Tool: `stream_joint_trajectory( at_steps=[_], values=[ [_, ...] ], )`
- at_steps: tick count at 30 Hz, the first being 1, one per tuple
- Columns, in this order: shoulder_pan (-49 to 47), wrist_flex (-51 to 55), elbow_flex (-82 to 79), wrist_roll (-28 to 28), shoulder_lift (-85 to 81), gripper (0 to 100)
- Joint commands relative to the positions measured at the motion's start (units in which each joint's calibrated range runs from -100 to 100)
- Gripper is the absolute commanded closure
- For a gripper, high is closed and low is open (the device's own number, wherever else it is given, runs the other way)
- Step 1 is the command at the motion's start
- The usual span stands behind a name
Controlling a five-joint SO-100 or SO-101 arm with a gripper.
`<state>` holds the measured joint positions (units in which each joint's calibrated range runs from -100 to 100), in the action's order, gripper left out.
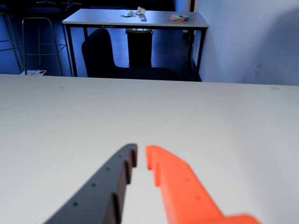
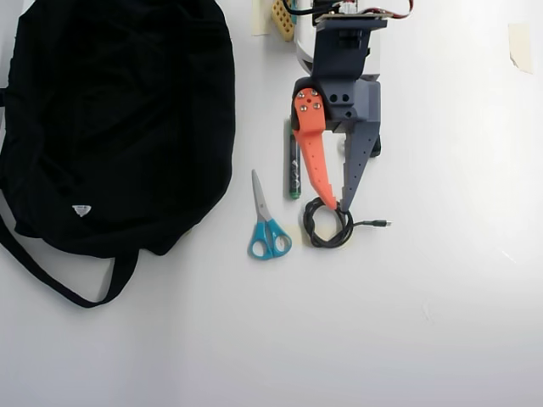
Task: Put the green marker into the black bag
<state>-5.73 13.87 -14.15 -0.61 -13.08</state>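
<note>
In the wrist view the tool (image 1: 140, 156) fills the near edge, a dark grey finger on the left and an orange finger on the right, their tips nearly together with only a thin gap and nothing between them. Beyond the tips lies a bare stretch of pale tabletop (image 1: 149, 112). Past its far edge stand a dark chair (image 1: 105, 58), a black bin (image 1: 139, 46) and another table (image 1: 135, 18) carrying small scattered items too small to name.

In the overhead view the tool (image 2: 338, 202) points toward the lower edge of the picture, its tips over the top of a coiled black cable (image 2: 329, 226) whose plug end trails to the right. The green marker (image 2: 294, 165) lies flat on the tabletop (image 2: 441, 280) just left of the orange finger, parallel to it, with its green end toward the lower edge; whether the finger touches it cannot be told. Left of the cable and below the marker lie scissors (image 2: 267, 225) with blue handles, blades pointing up. The black bag (image 2: 119, 119) fills the upper left, well apart from the marker, its white label (image 2: 81, 209) near the lower edge and its strap (image 2: 59, 275) looping below. A strip of tape (image 2: 520, 44) sits at the upper right.
</note>
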Motion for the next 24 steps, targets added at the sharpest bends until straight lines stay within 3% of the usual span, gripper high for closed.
stream_joint_trajectory(
  at_steps=[1,24],
  values=[
    [0.7,-1.4,3.1,-0.1,-0.4,98],
    [0.3,0.5,2.4,-0.1,-1.4,98]
  ],
)
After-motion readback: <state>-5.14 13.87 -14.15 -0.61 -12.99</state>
